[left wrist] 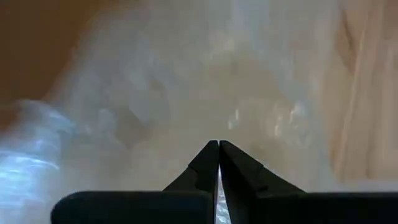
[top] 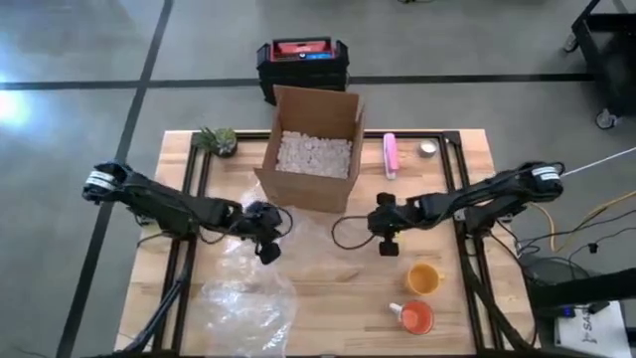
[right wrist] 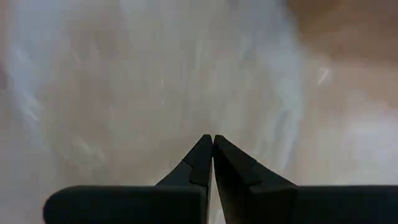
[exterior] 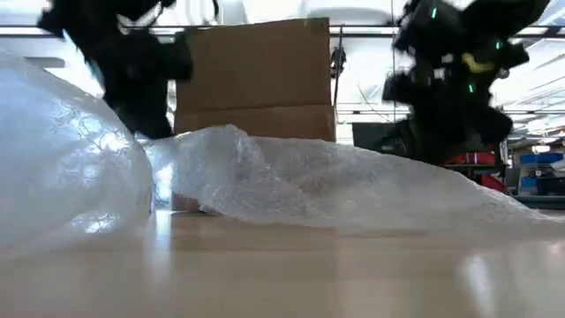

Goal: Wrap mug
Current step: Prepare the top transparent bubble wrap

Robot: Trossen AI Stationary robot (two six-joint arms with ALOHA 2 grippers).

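Both grippers, left [top: 269,253] and right [top: 388,246], are pressed together over the bubble wrap [top: 248,298]. Mugs, orange [top: 423,277] and red [top: 416,317], sit at 4 o'clock. Wrap is limp and slippery, so pinch an edge; mugs are rigid and fragile, so grab the rim.

Both wrist views are blurred; only hazy bubble wrap [left wrist: 205,81] is made out. The worktop's [top: 328,298] near edge is cut off.

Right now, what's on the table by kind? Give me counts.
Mugs: 2, yellow mug and orange mug
Bubble wrap sheet: 1
Cardboard box: 1
Small plant: 1
Pink object: 1
Small round tin: 1
Total: 7
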